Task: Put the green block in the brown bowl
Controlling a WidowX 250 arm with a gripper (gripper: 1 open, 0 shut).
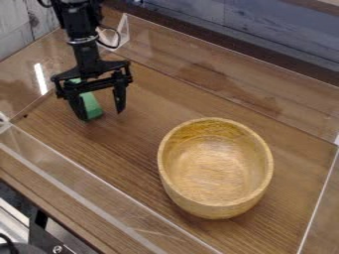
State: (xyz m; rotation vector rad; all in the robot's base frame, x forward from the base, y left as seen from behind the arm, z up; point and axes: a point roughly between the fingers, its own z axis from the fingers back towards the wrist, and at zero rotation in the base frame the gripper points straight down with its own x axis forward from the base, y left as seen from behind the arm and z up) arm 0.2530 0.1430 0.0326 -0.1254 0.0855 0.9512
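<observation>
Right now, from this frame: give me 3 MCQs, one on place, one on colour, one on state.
1. Where is the green block?
A. inside the brown bowl
B. on the wooden table, left of the brown bowl
C. leaning on the bowl's rim

2. What colour is the block?
A. red
B. blue
C. green

3. How is the end effector?
A. open, fingers either side of the block
B. shut with nothing in it, above the bowl
C. carrying the block over the bowl

Answers:
1 B, the block lies on the wooden table, apart from the brown bowl, which holds nothing.
2 C, it is bright green.
3 A, the end effector points down with its fingers spread around the block, which still sits on the table.
</observation>
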